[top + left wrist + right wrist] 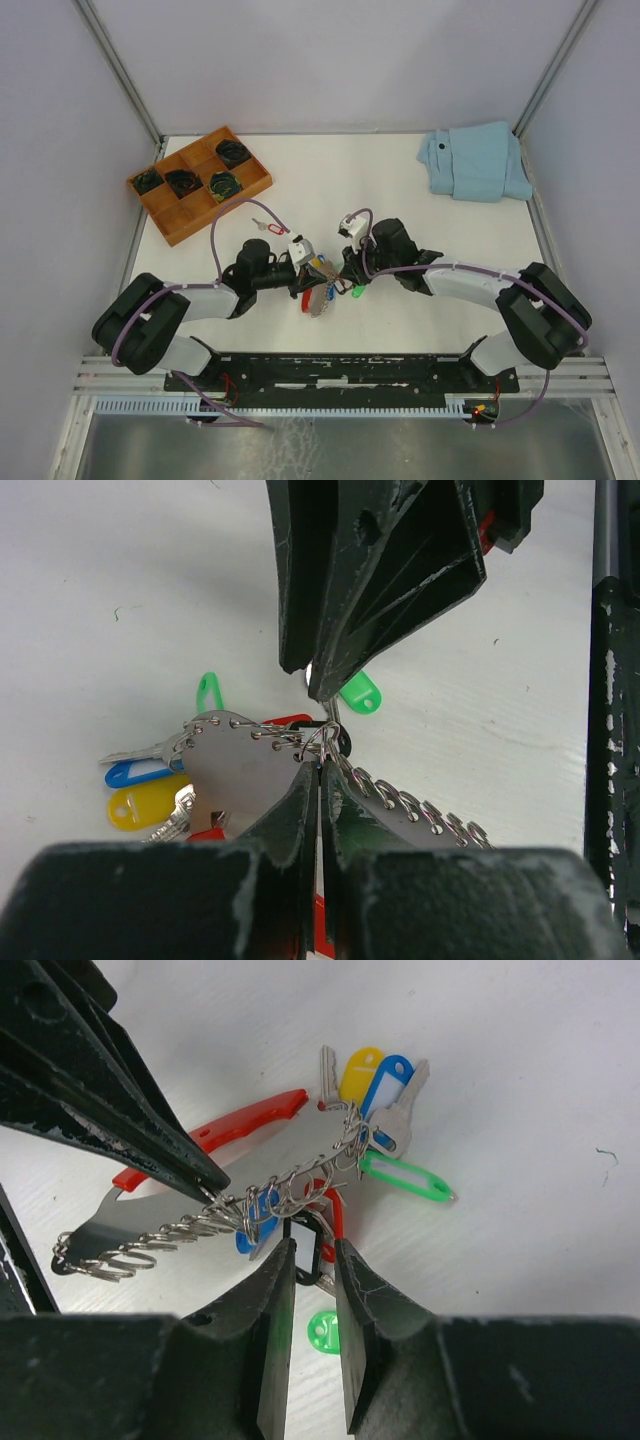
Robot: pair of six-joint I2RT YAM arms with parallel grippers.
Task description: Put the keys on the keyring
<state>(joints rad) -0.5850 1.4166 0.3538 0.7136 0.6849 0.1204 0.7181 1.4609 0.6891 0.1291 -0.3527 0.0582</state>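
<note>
Left tool [318, 768] pinching keyring [240, 770], right tool [320, 687] just beside it

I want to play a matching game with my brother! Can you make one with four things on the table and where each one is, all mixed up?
Things:
1. wooden tray
2. blue cloth
3. red-tagged key
4. keyring

Places:
a. far right corner
b. between the left gripper and the right gripper
c. far left corner
d. lying alone, right beside the tray

Pairs: 1-c, 2-a, 3-d, 4-b
</note>
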